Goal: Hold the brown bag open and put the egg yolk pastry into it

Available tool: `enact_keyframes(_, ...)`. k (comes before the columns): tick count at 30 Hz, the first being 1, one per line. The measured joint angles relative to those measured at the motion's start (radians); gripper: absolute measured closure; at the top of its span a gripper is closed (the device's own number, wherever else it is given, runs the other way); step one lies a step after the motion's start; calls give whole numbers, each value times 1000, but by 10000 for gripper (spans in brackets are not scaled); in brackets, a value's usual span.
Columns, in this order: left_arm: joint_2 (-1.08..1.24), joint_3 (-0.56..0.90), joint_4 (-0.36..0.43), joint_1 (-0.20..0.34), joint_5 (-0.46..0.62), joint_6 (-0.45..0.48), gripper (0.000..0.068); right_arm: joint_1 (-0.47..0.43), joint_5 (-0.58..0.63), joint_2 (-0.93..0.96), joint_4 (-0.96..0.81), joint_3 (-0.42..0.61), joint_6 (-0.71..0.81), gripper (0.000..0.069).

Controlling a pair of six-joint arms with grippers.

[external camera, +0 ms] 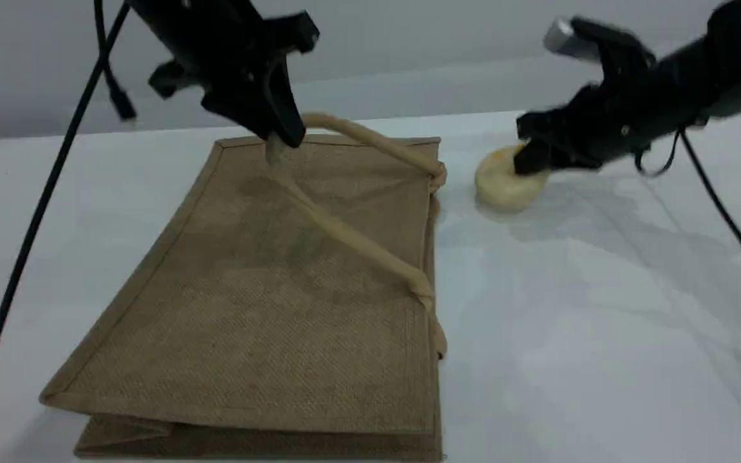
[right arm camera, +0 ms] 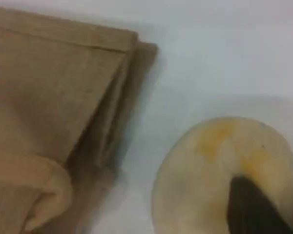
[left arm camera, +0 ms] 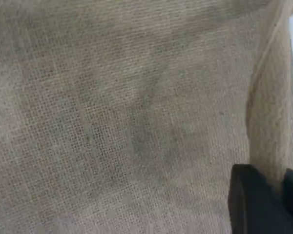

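Your right hand point(external camera: 533, 156) sits at the upper right of the scene view, clenched on the egg yolk pastry point(external camera: 505, 183). The pastry lies on the white counter point(external camera: 602, 321), just to the right of the brown bag point(external camera: 267, 302) and apart from it by a narrow strip of bare counter. The hand's dark tip covers the pastry's upper right side. In the right wrist view, one fingertip point(right arm camera: 256, 207) lies against the pastry point(right arm camera: 219, 180) at the lower right of the frame, with the bag's corner point(right arm camera: 53, 97) filling the left side.

Your left hand point(external camera: 274, 145) hangs at the upper middle of the scene view, over the far edge of the bag. It is clenched on the bag's upper handle point(external camera: 351, 241), which runs taut from the hand down to the bag's right edge. In the left wrist view the fingertips point(left arm camera: 254, 204) show at the lower right, with the pale handle point(left arm camera: 271, 136) between them and the bag's weave point(left arm camera: 117, 117) behind.

The pastry is a small, round, thick puck, pale cream, with an orange-brown patch on top. The bag lies flat on the counter, tan woven cloth with bound edges and a folded gusset along its near side. Its second handle point(external camera: 370, 138) arches along the far edge.
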Motion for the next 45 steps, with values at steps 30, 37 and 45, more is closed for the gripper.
enact_keyframes(30, -101, -503, -165, 1, 288, 254, 596, -2, 308, -768, -756, 277, 699, 655)
enact_keyframes(37, -107, -503, -196, 1, 287, 254, 596, 1, 385, -767, -767, 277, 720, 655)
enact_keyframes(45, -170, -490, -206, 1, 286, 225, 596, 2, 375, -767, -766, 277, 721, 655)
